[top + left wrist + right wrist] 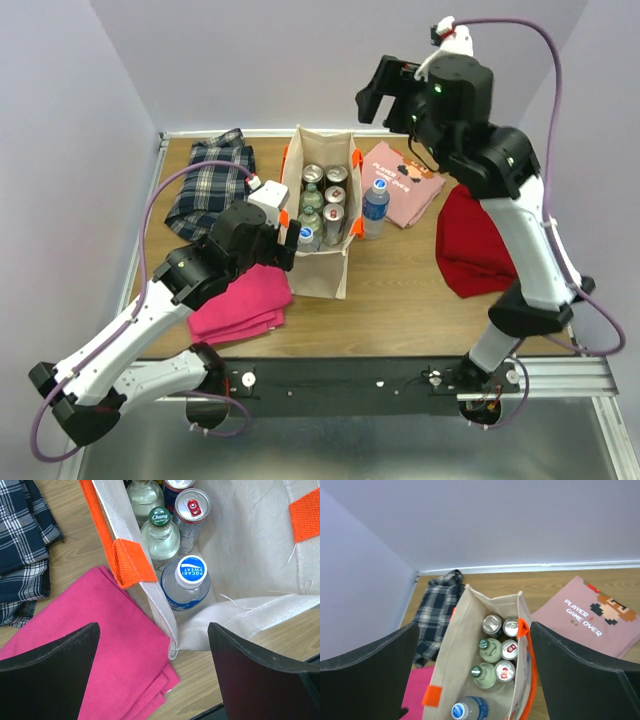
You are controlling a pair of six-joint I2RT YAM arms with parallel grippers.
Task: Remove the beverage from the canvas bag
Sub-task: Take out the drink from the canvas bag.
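- L gripper (155,672): jaws spread wide, nothing between the fingers (50,665). It hangs over the near-left corner of the canvas bag (240,540), one finger above the folded pink cloth (100,630), the other over the bag's near wall. Can't tell whether it touches.
- R gripper (475,680): also wide open and empty, raised well above the table (400,300), looking down into the bag.
- Bag stands upright mid-table with its mouth open. The drinks are inside: Pocari Sweat bottle (187,582) in the near-left corner, green-cap Chang bottle (160,532) just behind it, cans (192,512) alongside.
- Only the top cam shows a blue-cap bottle (375,208) standing outside, just beside the bag's right wall, plus a red cloth (470,245) further right.
- Only the L wrist cam lets the cap labels be read.
- R wrist cam shows the whole row of drinks, the plaid shirt (437,610) to the bag's left, and the pink "Player 1 Game Over" tee (590,615) to its right.
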